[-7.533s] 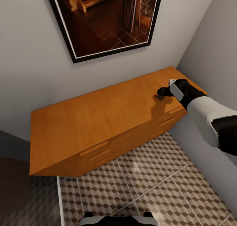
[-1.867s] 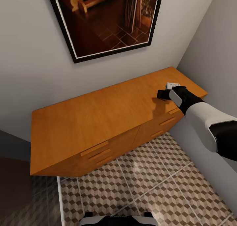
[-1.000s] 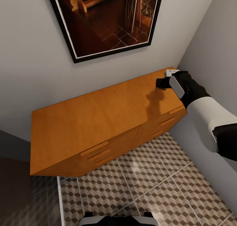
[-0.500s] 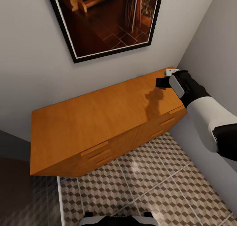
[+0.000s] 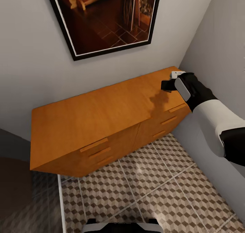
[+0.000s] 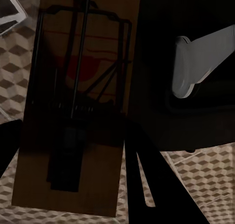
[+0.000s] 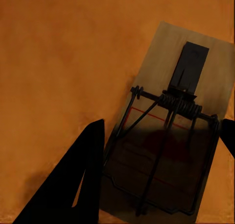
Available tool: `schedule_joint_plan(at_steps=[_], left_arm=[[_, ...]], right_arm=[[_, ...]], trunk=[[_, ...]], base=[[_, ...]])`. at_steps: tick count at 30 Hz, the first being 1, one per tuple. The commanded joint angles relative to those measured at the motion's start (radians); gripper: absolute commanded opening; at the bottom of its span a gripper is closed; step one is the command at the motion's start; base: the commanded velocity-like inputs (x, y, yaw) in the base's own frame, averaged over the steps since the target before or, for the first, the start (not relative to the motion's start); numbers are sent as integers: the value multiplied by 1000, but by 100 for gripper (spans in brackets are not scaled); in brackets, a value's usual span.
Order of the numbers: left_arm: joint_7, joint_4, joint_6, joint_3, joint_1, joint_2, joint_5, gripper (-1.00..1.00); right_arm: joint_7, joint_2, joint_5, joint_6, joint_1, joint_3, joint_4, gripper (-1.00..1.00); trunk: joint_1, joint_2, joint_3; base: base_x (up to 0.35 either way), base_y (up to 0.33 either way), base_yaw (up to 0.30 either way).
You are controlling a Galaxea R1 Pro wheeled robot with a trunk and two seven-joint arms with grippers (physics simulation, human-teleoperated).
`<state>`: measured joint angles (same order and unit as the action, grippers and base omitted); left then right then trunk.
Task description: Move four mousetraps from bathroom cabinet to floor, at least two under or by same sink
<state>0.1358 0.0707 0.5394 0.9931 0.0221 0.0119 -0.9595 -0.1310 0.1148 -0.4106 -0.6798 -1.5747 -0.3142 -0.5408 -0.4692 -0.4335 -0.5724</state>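
Tiles printed with a brown, beige and white cube pattern form the bathroom floor (image 5: 149, 189), seen across the lower half of the head view, nearest the camera. A dark, smoky panel (image 5: 13, 189) is noted at the lower left of that frame.

Beyond the tiles, the wide low orange-brown wooden cabinet (image 5: 98, 114) with slim bar handles is observed standing against the grey wall, all visible drawers closed. Its top is bare in the head view except at the far right end, in the upper right of the frame, where the black right gripper (image 5: 167, 85) is held over the wood on a white and black arm.

In the right wrist view, a flat rectangular wooden mousetrap (image 7: 176, 131) with a black wire spring and bar is seen between the two dark fingers (image 7: 73, 185), the orange cabinet top behind it. The fingers are pinched on its edges.

In the left wrist view, a second flat mousetrap (image 6: 73, 101), heavily shadowed, is seen held between the left gripper's fingers (image 6: 147, 185), with the patterned tiles behind it; the left gripper (image 6: 73, 199) is likewise closed on its trap.

A large black-framed picture (image 5: 105, 15) is hung on the wall above the cabinet, at the top of the head view.
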Motion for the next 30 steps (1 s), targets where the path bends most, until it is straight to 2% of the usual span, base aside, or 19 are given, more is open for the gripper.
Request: schedule_joint_plan(at_steps=[1, 25, 30], left_arm=[[7, 5, 5, 5, 1, 2, -7, -100], [7, 5, 5, 5, 1, 2, -7, -100], [7, 5, 5, 5, 1, 2, -7, -100]], right_arm=[[-8, 2, -10, -3, -1, -8, -1, -100], [-7, 4, -9, 1, -1, -8, 16, -100], [-4, 4, -9, 4, -1, -8, 64, -100]], trunk=[[0, -2, -1], [0, -2, -1], [0, -2, -1]], base=[[-280, -160, 0], [-299, -139, 0], [-308, -114, 0]])
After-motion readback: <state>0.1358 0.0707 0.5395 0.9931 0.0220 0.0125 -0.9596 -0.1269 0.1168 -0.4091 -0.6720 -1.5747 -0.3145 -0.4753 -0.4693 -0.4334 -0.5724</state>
